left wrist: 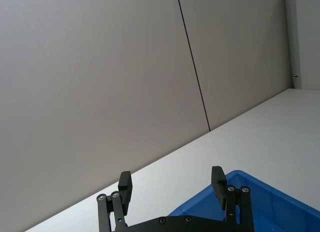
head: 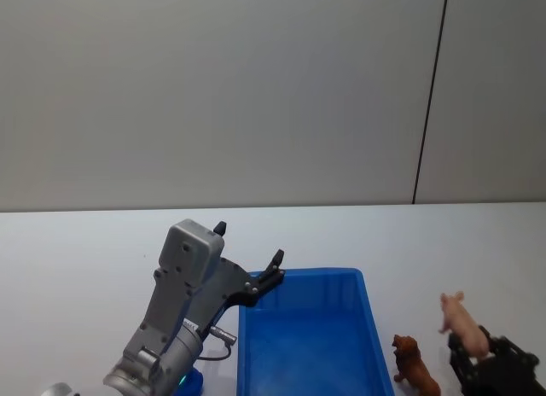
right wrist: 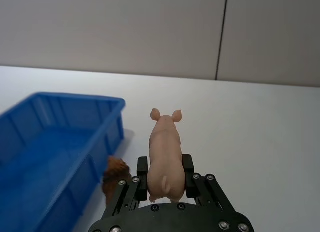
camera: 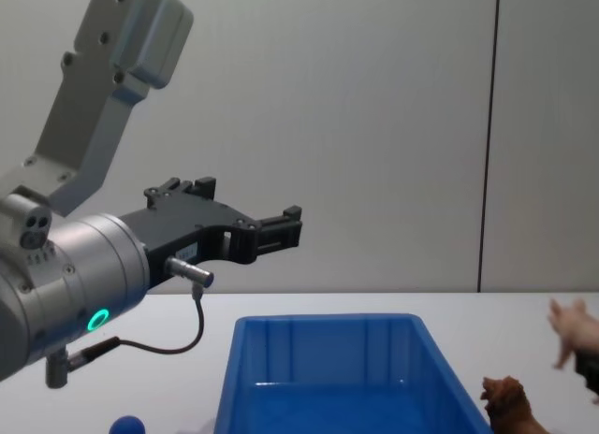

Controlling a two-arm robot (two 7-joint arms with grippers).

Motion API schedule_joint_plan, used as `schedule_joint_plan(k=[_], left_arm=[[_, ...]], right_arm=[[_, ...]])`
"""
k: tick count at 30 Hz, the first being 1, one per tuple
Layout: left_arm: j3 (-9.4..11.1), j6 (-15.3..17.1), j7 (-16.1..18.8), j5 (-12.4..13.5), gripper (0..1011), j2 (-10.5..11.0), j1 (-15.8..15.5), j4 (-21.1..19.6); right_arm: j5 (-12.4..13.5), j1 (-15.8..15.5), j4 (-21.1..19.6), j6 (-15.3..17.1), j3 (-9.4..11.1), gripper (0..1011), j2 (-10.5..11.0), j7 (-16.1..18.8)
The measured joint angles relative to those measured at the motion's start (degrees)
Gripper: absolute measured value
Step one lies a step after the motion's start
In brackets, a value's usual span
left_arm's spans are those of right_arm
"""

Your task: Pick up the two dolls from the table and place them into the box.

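Observation:
The blue box [head: 320,273] sits on the white table [head: 77,242] in front of me. My right gripper [right wrist: 165,168] is shut on the pale pink pig doll [right wrist: 165,151], holding it to the right of the box [right wrist: 75,98]. The same doll [head: 461,321] shows above the right gripper [head: 479,355] in the head view. The shaggy reddish-brown doll [head: 415,364] stands on the table between the box and that gripper, also seen from the right wrist [right wrist: 114,172]. My left gripper [left wrist: 171,182] is open and empty, raised above the box's left rim [camera: 245,320].
A small blue rounded object [camera: 126,425] lies on the table left of the box, under my left arm [head: 171,319]. A plain grey wall [head: 256,89] rises behind the table's far edge. Bare tabletop stretches beyond and to both sides of the box.

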Motion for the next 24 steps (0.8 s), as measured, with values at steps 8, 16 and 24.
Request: schedule_joint_plan(k=[8,16,24], left_arm=[[0.0,0.0,0.0,0.0,1001,0.0,0.0,0.0],[0.0,0.0,0.0,0.0,1001,0.0,0.0,0.0],[0.0,0.0,0.0,0.0,1001,0.0,0.0,0.0]], right_arm=[[1.3,1.6,-1.6,0.4,-0.6,383,-1.1,4.4],[1.7,4.0,-1.8,2.4,-2.2,383,-3.1,9.7],[1.0,6.3,-1.0,4.7,-4.3,449,-5.5,14.0]])
